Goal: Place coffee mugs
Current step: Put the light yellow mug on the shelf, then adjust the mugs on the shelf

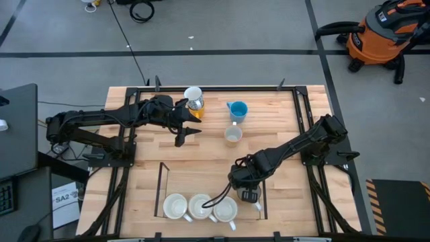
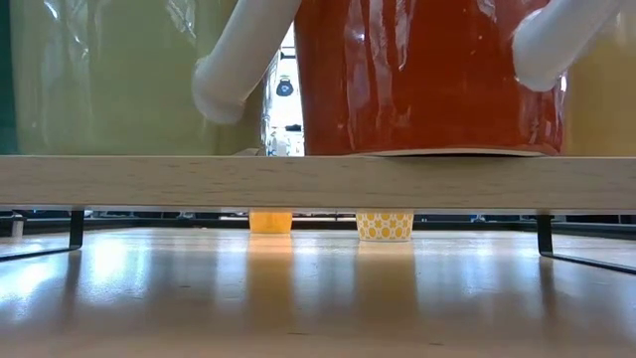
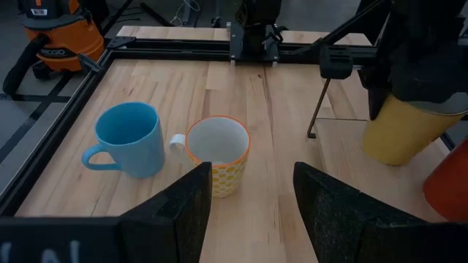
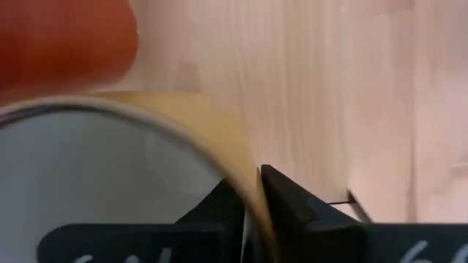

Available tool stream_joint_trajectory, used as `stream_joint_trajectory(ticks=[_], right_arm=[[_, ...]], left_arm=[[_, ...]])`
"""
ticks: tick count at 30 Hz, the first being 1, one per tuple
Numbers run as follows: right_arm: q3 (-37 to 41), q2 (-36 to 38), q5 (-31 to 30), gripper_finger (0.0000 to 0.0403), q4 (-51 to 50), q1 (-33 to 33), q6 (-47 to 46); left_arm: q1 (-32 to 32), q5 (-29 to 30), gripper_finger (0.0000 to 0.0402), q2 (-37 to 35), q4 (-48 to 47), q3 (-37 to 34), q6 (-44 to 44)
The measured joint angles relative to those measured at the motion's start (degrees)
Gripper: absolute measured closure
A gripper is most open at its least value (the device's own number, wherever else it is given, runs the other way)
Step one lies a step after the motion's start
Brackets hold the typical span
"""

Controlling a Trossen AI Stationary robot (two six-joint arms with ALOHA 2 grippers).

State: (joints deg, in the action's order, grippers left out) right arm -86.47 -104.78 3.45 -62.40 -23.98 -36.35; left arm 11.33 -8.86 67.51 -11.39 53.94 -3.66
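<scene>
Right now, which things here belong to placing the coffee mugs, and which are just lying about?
Job: blue mug; patterned mug; yellow mug on the right end effector; three mugs with white insides; mug by the left arm.
Lying about: vacuum; cable.

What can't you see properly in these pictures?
- Mug under the right gripper, high view: the arm covers it.
- Yellow mug, right wrist view: too close, cut off by the edges.
- Red mug, low view: fills the picture, top cut off.
- Mug by the left gripper, high view: its side pattern is too small to read.
</scene>
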Motion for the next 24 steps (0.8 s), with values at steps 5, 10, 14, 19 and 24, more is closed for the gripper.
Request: stream_joint_trajectory(ticks=[5, 10, 14, 19, 24], right_arm=[[0.1, -0.1, 1.9, 0.0309, -0.2, 0.0, 0.0], [0.1, -0.1, 2.0, 0.0274, -0.2, 0.0, 0.0], [0.1, -0.1, 2.1, 0.0267, -0.2, 0.0, 0.4], [0.1, 0.6, 2.2, 0.0266, -0.2, 0.1, -0.1], [0.0, 3.6, 2.1, 0.0266, -0.2, 0.1, -0.1]], left_arm=[[0.0, 0.0, 0.0202, 0.0, 0.0, 0.0, 0.0], [0.0, 0.0, 0.0202, 0.0, 0.0, 0.0, 0.0], [0.0, 0.0, 0.0202, 0.0, 0.0, 0.0, 0.0], [0.0, -0.1, 0.0202, 0.0, 0.0, 0.0, 2.4], [-0.2, -5.3, 0.0202, -0.8, 0.6, 0.1, 7.7]])
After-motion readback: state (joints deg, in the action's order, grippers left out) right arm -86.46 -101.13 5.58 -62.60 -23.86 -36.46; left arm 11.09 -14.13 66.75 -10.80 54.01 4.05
